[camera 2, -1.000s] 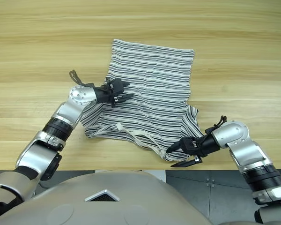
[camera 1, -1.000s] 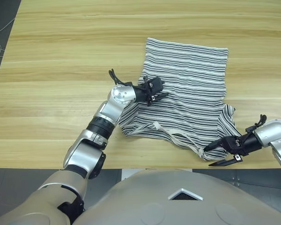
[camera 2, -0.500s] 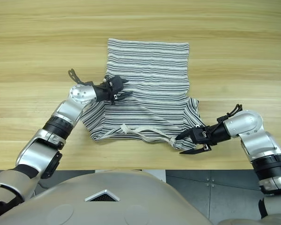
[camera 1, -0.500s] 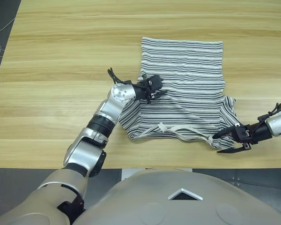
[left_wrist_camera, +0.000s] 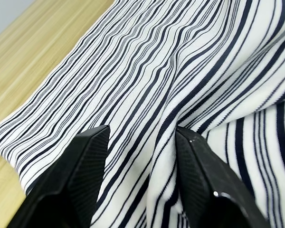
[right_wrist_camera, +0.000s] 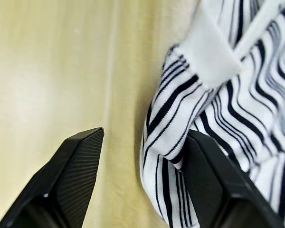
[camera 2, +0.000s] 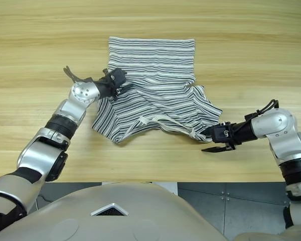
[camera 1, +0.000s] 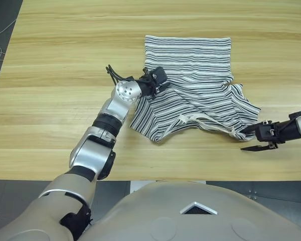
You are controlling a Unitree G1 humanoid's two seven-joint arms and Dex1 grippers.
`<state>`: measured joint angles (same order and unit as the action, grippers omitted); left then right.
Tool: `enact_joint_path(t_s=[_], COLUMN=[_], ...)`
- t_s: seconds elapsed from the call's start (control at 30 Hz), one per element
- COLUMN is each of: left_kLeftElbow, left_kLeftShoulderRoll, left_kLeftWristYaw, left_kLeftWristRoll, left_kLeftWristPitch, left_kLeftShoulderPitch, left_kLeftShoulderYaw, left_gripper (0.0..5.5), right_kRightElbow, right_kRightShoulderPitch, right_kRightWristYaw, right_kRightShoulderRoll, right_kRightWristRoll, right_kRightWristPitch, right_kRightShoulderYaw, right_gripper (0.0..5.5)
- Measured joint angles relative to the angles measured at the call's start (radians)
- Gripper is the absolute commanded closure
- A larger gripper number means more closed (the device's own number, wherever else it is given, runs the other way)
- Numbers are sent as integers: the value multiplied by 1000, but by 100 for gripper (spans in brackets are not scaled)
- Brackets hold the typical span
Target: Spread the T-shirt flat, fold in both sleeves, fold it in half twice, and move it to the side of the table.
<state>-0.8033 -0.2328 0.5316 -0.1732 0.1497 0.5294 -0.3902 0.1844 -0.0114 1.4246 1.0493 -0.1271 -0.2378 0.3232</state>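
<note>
Locate the wooden table (camera 1: 65, 50) across the whole forward view, with the striped T-shirt (camera 1: 190, 55) lying on it right of centre, well clear of the far edge and nearer the front edge. Note the straight far edge of the garment lying flat and square, while the near half runs in diagonal creases and narrows to a rumpled point at the near left. Find the left arm (camera 1: 108, 123) stretched forward and inward over the tabletop, bent at the elbow, wrist on the garment's left edge. Find the right arm (camera 2: 286, 130) entering from the right side, forearm low over the table and pointing inward at the garment's near right corner. Read the left gripper (camera 1: 156, 80) as part open on the cloth: see its fingers (left_wrist_camera: 80, 175) apart over the stripes with a raised fold lying against one of them. Read the right gripper (camera 1: 242, 140) as spread apart, bare table showing in the gap and the cloth edge lying against the inner face of one finger (right_wrist_camera: 213, 180). Note the pale collar band (camera 1: 205, 124) drawn out in a line toward that gripper.
</note>
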Motion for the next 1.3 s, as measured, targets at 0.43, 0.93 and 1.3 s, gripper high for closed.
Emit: enact_joint_path(t_s=[0.43, 0.93, 1.3], left_kLeftElbow=[115, 249, 391], left_kLeftShoulderRoll=[1, -12, -35], left_kLeftWristYaw=[96, 166, 230], left_kLeftWristRoll=[15, 22, 90], left_kLeftWristPitch=[4, -44, -59], left_kLeftShoulderPitch=[-68, -136, -180], left_kLeftShoulderYaw=[16, 13, 48], left_gripper=[316, 316, 316], right_kRightElbow=[-135, 44, 112], right_kRightShoulderPitch=[26, 195, 233], right_kRightWristYaw=[23, -404, -380], right_kRightShoulderRoll=[-96, -309, -288], right_kRightWristRoll=[-264, 24, 121], right_kRightWristPitch=[372, 373, 289], right_kRightShoulderYaw=[-129, -114, -61], right_gripper=[270, 270, 270])
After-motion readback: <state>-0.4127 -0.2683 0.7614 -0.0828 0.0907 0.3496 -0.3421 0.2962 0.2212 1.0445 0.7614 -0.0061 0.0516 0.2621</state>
